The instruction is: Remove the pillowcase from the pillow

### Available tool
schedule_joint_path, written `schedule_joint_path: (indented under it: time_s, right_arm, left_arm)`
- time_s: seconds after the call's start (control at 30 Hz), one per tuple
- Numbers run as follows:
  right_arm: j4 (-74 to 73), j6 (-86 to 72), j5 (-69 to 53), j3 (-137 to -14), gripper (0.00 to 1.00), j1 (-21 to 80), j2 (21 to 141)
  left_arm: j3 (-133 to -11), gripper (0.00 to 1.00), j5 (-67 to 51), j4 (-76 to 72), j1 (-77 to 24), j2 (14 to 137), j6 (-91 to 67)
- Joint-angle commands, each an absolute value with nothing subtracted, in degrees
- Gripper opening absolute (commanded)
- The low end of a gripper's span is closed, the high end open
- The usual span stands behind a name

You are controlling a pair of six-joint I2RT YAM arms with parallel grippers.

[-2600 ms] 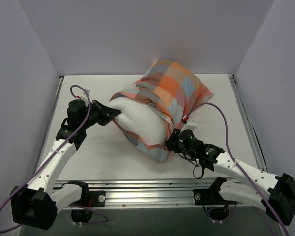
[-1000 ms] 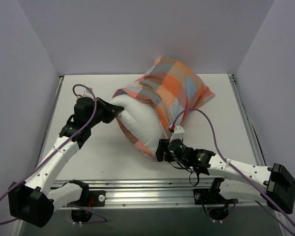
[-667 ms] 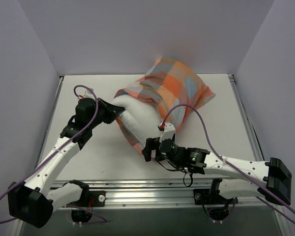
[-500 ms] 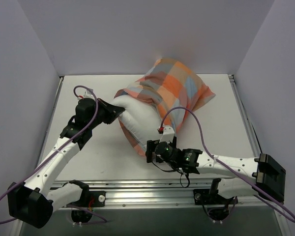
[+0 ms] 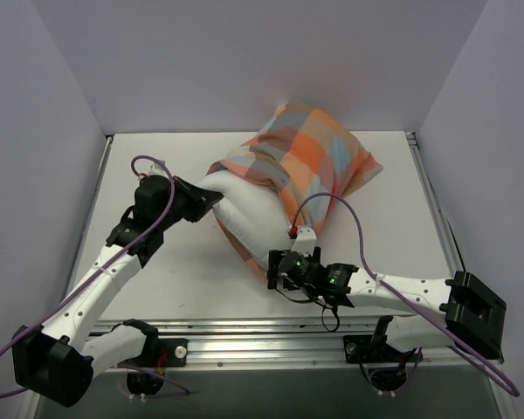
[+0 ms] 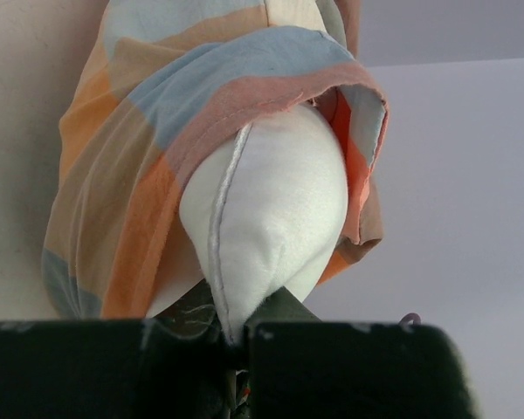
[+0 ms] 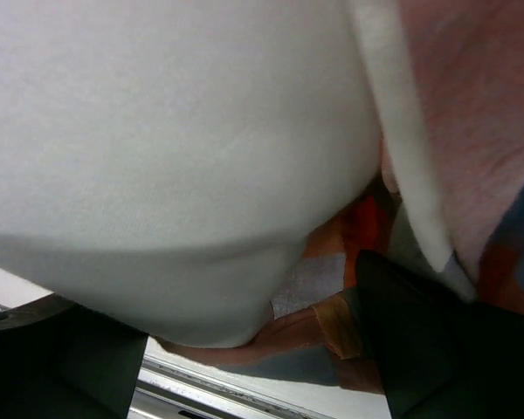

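The white pillow (image 5: 249, 218) lies in the middle of the table, its near half bare. The checked pillowcase (image 5: 310, 157) covers its far half, bunched toward the back right. My left gripper (image 5: 211, 197) is shut on the pillow's left corner; the left wrist view shows the seamed white corner (image 6: 271, 209) pinched between my fingers (image 6: 233, 336), with the pillowcase's (image 6: 131, 175) open hem draped around it. My right gripper (image 5: 273, 269) is open at the pillow's near end. In the right wrist view the jaws (image 7: 253, 349) stand wide apart around the pillow's (image 7: 175, 131) underside and the pillowcase's hem (image 7: 332, 340).
The white table (image 5: 183, 271) is walled at the left, back and right. A metal rail (image 5: 244, 336) runs along the near edge. The right arm's purple cable (image 5: 332, 202) loops up over the pillowcase's near side.
My right gripper has slid left along the pillow's near end and then settled under it. The pillow's near end shifted left. My left gripper kept its hold and moved slightly right.
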State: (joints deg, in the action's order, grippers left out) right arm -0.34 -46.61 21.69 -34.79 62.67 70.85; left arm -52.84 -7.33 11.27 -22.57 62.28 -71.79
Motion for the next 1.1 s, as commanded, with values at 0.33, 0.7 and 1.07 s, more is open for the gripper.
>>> schedule_joint_path:
  time_s: [0.33, 0.7, 1.07]
  right_arm:
    - [-7.90, -47.90, 18.55, -28.57, 0.79, 58.80, 64.16]
    - [-9.06, -49.83, 17.49, -27.42, 0.76, 57.39, 65.75]
    - [-1.76, -44.66, 18.72, -26.54, 0.39, 56.69, 57.65]
  left_arm:
    - [-60.29, 0.04, -6.07, -1.13, -16.00, 63.28, -78.22]
    - [-56.16, 0.04, -16.60, -9.58, -9.67, 65.65, -87.10]
    - [-50.81, 0.20, -21.88, -5.10, -7.91, 67.32, -78.68]
